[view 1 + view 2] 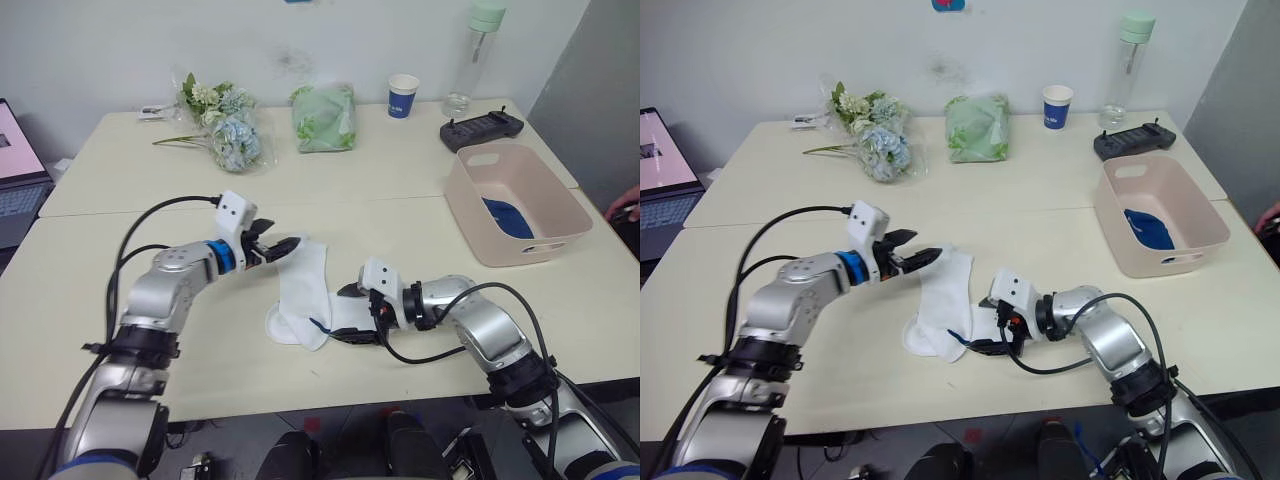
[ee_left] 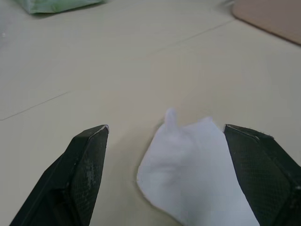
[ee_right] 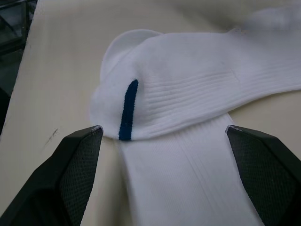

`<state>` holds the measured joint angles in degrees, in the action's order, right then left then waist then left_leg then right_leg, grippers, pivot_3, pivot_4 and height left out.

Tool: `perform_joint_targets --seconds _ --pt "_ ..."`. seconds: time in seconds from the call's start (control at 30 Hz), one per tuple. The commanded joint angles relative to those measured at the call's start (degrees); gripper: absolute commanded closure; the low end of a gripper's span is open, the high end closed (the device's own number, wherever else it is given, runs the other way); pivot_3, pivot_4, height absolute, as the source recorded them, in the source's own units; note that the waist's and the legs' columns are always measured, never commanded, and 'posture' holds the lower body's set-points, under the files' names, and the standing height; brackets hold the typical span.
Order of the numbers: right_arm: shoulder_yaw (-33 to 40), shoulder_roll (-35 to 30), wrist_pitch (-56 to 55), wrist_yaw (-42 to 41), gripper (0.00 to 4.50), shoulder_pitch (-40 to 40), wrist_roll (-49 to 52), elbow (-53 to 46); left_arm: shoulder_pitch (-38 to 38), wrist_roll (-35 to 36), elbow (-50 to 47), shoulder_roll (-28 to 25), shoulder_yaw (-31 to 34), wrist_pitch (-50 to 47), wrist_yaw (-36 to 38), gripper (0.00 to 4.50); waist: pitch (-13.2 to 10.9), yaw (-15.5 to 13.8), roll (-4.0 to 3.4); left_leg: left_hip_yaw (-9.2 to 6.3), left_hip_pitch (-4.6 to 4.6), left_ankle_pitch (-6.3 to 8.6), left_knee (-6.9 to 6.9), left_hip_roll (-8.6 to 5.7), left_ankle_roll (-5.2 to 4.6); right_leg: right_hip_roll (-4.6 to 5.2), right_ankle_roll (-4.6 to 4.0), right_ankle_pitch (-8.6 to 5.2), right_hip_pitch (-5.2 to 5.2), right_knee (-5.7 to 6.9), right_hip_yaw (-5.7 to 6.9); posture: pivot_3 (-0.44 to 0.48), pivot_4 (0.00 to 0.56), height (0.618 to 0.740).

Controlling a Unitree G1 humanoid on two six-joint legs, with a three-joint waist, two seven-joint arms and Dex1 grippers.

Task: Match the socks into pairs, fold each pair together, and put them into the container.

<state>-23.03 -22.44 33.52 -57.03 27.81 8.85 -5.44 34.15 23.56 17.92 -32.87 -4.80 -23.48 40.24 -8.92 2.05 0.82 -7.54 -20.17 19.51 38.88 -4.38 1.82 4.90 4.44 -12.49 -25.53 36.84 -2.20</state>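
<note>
Two white socks (image 1: pixel 303 290) lie overlapped in the middle of the table, one with a thin blue stripe (image 3: pixel 127 109) near its toe. My left gripper (image 1: pixel 279 241) is open at the far end of the socks, whose white tip (image 2: pixel 188 179) lies between its fingers. From the right, my right gripper (image 1: pixel 346 313) stands open around the near part of the socks, low over the table. The pink container (image 1: pixel 530 250) stands at the right with a blue sock (image 1: pixel 508 218) inside.
Along the back of the table are a bunch of flowers (image 1: pixel 225 125), a pale green bag (image 1: pixel 325 118), a paper cup (image 1: pixel 403 96), a bottle (image 1: pixel 480 50) and a black controller (image 1: pixel 482 128). A laptop (image 1: pixel 15 170) sits at far left. A person's hand (image 1: pixel 625 205) shows at the right edge.
</note>
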Motion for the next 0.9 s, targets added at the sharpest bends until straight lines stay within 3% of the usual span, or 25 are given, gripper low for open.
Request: perform_joint_targets --seconds 0.03,0.13,0.23,0.3,0.4,0.6,0.77,0.9 --pt "-0.3 1.5 2.0 2.1 0.00 1.2 -0.1 0.0 4.9 -6.6 9.8 1.3 -2.0 6.9 2.3 0.44 0.0 0.0 0.00 0.00 -0.05 0.00 0.01 0.00 0.00 0.00 0.00 0.00 -0.05 0.01 -0.01 0.000 0.150 0.740" --pt "-0.6 3.9 4.2 3.2 0.00 2.0 0.6 0.9 8.4 -11.8 18.8 2.8 -4.6 11.6 4.3 0.44 0.0 -0.1 0.02 -0.07 -0.15 -0.01 0.08 -0.04 0.00 0.00 0.01 0.01 -0.07 0.03 0.08 0.000 0.150 0.740" --pt "-1.9 5.0 3.5 3.4 0.00 2.4 -0.5 2.4 9.9 -14.4 23.6 3.4 -4.9 14.2 6.2 1.01 0.0 -0.1 0.02 -0.06 -0.20 0.00 0.07 -0.04 0.00 0.00 0.01 0.01 -0.12 0.02 0.07 0.000 0.150 0.740" --pt "-2.1 5.6 3.3 3.8 0.00 2.7 -0.8 2.9 10.1 -15.4 24.9 3.4 -4.8 15.1 7.5 1.68 0.0 -0.1 0.06 -0.06 -0.28 -0.01 0.09 -0.04 0.00 0.01 0.01 0.01 -0.21 0.04 0.06 0.000 0.150 0.740" --pt "-1.8 5.9 3.5 4.1 0.60 3.0 -0.5 3.4 10.0 -16.3 25.9 3.7 -4.2 16.3 8.3 2.61 0.0 -0.1 0.07 -0.06 -0.27 -0.01 0.09 -0.04 0.00 0.01 0.01 0.01 -0.21 0.09 0.06 0.000 0.150 0.740" --pt "-0.4 5.3 4.3 3.7 2.72 3.5 0.6 2.8 9.5 -16.8 25.4 3.9 -3.1 16.6 9.0 4.47 0.0 0.0 0.07 -0.06 -0.27 -0.01 0.10 -0.04 0.00 0.01 0.01 0.01 -0.21 0.12 0.05 0.000 0.150 0.740" --pt "1.4 4.5 6.1 2.9 4.42 3.9 2.6 1.2 7.5 -16.5 22.4 3.2 -1.4 16.1 8.5 4.50 0.0 0.1 0.07 -0.06 -0.27 -0.01 0.11 -0.03 -0.01 0.01 0.01 0.01 -0.22 0.12 0.05 0.000 0.150 0.740" --pt "2.7 3.5 8.3 2.3 4.47 4.8 4.7 -0.5 4.4 -14.7 16.4 3.0 1.3 13.5 7.8 4.50 0.0 0.4 0.07 -0.07 -0.29 -0.01 0.10 0.01 0.00 0.01 0.01 0.01 -0.26 0.14 0.04 0.000 0.150 0.740"
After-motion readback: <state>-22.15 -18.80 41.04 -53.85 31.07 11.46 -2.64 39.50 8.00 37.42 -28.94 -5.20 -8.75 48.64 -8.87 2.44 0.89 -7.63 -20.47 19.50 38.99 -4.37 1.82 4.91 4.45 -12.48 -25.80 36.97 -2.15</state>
